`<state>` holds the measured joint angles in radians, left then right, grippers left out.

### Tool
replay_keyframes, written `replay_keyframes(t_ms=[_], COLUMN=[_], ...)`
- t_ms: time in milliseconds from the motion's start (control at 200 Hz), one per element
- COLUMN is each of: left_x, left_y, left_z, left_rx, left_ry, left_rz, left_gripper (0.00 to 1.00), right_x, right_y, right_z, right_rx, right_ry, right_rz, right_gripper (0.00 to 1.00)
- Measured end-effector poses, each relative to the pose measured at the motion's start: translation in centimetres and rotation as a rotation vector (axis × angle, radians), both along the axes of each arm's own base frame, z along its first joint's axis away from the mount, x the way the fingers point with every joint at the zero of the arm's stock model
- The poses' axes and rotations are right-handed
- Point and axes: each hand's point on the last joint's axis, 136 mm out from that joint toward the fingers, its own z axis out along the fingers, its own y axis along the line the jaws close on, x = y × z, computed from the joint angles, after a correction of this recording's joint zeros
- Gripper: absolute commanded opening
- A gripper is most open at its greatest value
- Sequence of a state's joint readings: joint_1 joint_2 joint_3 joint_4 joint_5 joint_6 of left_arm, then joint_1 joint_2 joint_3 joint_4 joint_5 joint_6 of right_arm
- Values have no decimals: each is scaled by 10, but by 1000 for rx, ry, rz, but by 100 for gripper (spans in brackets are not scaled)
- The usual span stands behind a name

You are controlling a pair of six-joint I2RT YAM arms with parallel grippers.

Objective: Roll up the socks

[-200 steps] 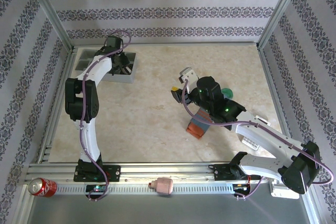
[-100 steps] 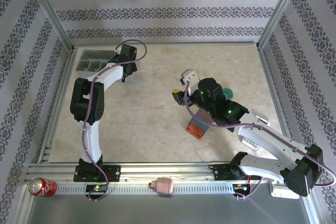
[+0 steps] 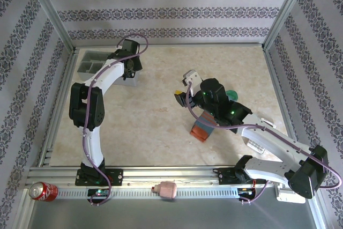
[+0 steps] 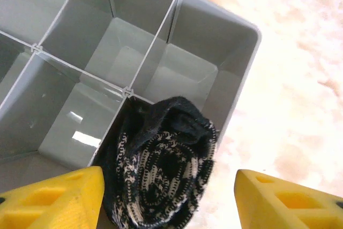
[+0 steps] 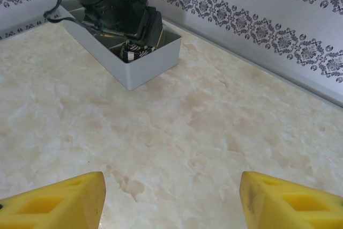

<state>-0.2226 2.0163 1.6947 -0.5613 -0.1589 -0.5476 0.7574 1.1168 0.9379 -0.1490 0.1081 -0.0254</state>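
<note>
Your left jaws stand wide apart and hold nothing. Their yellow fingers (image 4: 53,197) flank the black sock (image 4: 161,170) without pinching it, with a clear gap on the right-hand side. That sock, black with a fine white pattern, sits rolled into a bundle in a corner compartment of the grey divided tray (image 4: 236,73), against the outer wall and a thin divider.

Your right jaws are wide too, with nothing but marbled worktop (image 5: 177,127) between their yellow fingers (image 5: 59,202). They sit well apart from the tray and face it.

The left wrist view gives you the dividers and the roll itself. The right wrist view shows the tray (image 5: 147,71) from the side, with the left arm's dark wrist over it and a sliver of the black sock (image 5: 134,51) below.

From the top view you get the striped sock (image 3: 202,128), well to the right of the tray (image 3: 90,64) and nearer to you. It lies stretched out under the right arm, its orange-red cuff at the near end and its teal toe (image 3: 232,95) poking out beyond the arm. Its middle is hidden.

A red drinks can (image 3: 42,190) stands on the front rail, nearer than the tray. Its white lettering is too small to read.
</note>
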Motion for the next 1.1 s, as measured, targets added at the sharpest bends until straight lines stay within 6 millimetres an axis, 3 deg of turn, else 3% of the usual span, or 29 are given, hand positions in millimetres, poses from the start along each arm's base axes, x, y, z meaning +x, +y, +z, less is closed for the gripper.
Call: replay_keyframes(t_ms=[230,305,370,470,555,659,749,819,954,1034,1099], left_x=[-5,-9,-15,-31,-58,-119,-166,-182,-175,-170,-170], left_y=[-5,-15,-33,-78,-146,-234,-274,-276,-255,-234,-211], left_z=[13,23,36,51,47,12,-18,-34,-44,-39,-30], left_rx=[-68,-122,-198,-309,-402,-483,-520,-535,-540,-543,-548], left_ry=[25,21,10,11,43,172,286,341,351,326,300], left_rz=[8,-23,-74,-196,-358,-555,-639,-632,-558,-509,-457], left_gripper=[43,38,36,35,33,33,33,33,34,34,34], right_x=[5,12,21,30,31,27,21,20,17,16,25], right_y=[-8,-26,-54,-99,-137,-171,-185,-178,-145,-120,-98], right_z=[-2,-8,-19,-48,-84,-131,-172,-197,-233,-245,-242], right_rx=[-10,2,30,73,119,190,222,243,240,218,239], right_ry=[3,44,107,215,339,503,646,746,878,916,910], right_rz=[-52,-149,-279,-472,-630,-784,-868,-867,-804,-754,-714], right_gripper=[61,57,54,54,54,56,58,58,56,55,54])
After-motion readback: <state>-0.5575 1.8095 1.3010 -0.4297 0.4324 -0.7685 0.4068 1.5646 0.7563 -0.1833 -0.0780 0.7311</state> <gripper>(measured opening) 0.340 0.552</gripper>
